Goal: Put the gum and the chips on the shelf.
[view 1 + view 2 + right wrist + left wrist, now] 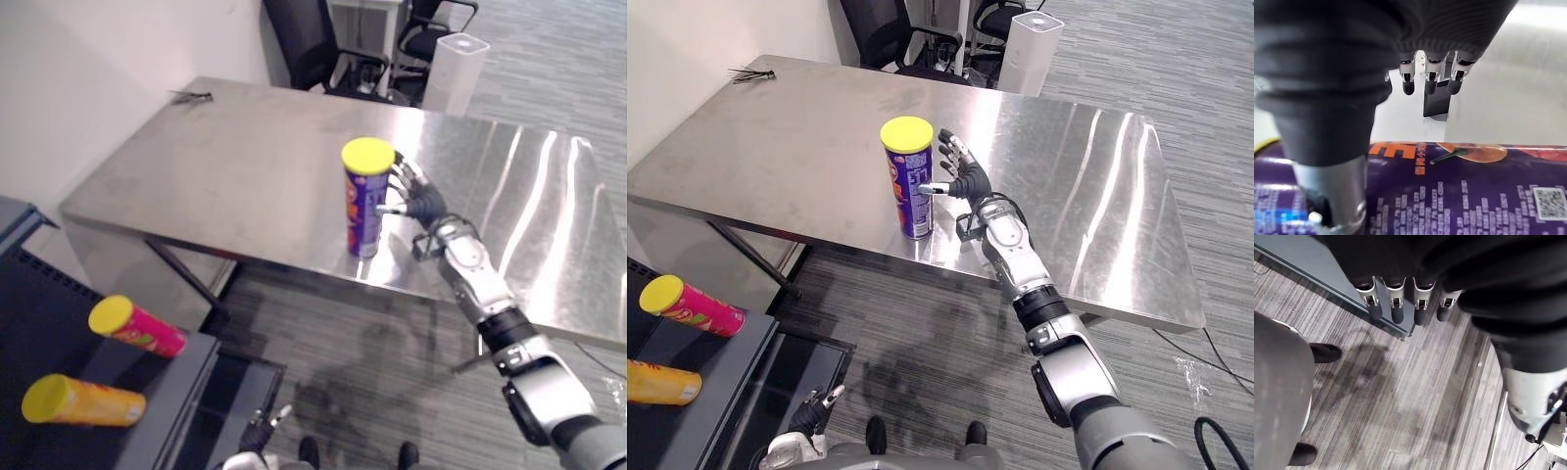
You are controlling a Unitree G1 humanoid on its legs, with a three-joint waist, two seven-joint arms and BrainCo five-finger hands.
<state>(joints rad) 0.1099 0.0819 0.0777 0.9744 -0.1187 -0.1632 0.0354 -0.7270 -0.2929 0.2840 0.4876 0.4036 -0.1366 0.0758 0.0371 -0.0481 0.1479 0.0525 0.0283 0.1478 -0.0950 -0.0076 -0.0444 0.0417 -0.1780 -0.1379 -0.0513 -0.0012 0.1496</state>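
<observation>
Down near the floor, left hand (1396,308) hanging with fingers straight, holding nothing. Just beyond, on the dark shelf (720,387), pink can (137,328) and orange can (83,401) standing upright. Farther out, near the steel table's (225,166) front edge, purple chips can (363,201) upright, right hand (419,201) spread wide beside it. Likely light, stiff, slick; best wrapped gently around mid-wall.

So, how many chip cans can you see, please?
3: a purple can upright on the table beside the right hand, and a pink can and an orange can standing on the shelf. Others may be hidden.
</observation>
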